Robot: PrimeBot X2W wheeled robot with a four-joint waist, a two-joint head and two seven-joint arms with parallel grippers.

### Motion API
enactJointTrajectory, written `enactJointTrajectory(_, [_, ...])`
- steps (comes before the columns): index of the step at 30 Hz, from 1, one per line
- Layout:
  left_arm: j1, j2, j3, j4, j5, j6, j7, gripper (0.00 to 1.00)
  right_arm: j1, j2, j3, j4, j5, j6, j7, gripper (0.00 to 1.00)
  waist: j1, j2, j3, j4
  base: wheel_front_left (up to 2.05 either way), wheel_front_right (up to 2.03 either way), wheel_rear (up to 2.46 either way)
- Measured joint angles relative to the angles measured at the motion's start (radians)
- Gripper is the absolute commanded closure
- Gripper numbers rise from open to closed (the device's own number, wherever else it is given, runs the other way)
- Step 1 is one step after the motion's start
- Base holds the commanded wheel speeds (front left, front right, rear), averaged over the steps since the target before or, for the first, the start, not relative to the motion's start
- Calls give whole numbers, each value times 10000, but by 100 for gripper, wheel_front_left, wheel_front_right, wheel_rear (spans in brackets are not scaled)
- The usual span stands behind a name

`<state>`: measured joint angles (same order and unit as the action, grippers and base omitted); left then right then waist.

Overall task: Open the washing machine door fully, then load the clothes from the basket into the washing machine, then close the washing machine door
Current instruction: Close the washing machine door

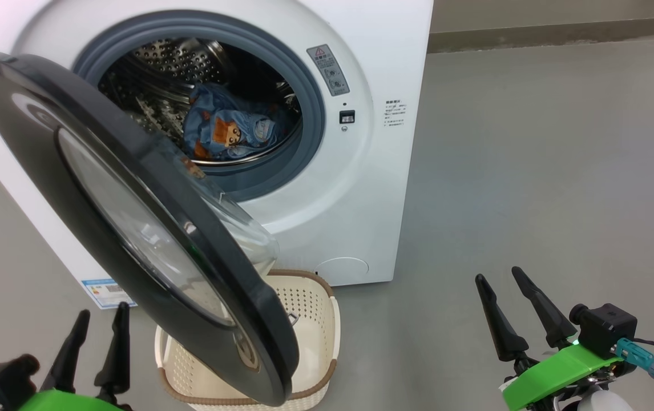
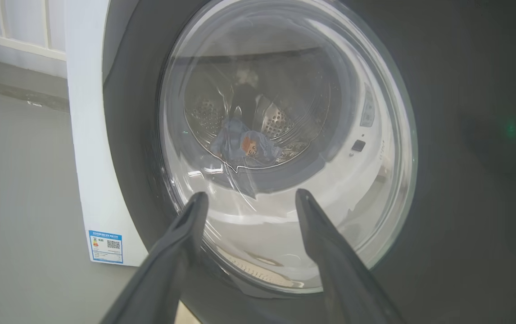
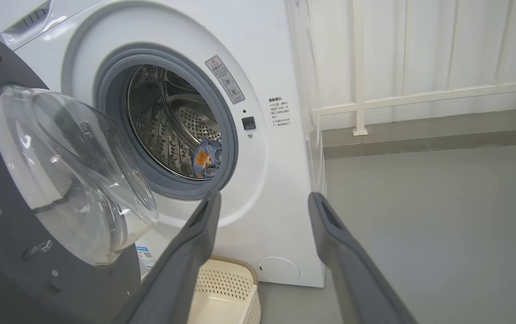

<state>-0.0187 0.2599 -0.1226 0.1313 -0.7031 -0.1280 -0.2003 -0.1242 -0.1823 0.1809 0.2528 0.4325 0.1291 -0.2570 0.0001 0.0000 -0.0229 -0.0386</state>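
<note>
Washing machine door [image 1: 133, 228] ajar before splayed left pincer [image 1: 104, 309]

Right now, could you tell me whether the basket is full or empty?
Empty where visible: the basket shows bare floor; the clothes lie in the drum. The door hides part of it.

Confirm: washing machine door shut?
No, the washing machine door stands swung out, leaving the clothes in the open drum exposed.

The glossy black-rimmed round glass door [image 1: 150, 228] hides the left part of the cream perforated plastic basket [image 1: 310, 308]. On the white front-loading washing machine [image 1: 361, 200], the print of the grey warning sticker [image 1: 331, 69] and blue energy label [image 2: 105, 246] is too small to read.
</note>
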Motion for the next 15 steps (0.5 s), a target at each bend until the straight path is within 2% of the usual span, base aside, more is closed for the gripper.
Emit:
enactJointTrajectory(9, [-8,-44,-44,918,1358,0,-477,0,0,-2,19,0,0,0,0,0,0,1,19,-80,0,0,0])
enactJointTrajectory(15, [-8,-284,234,922,2079,0,-479,0,-1,-81,29,0,0,0,0,0,-1,0,25,-148,0,0,0])
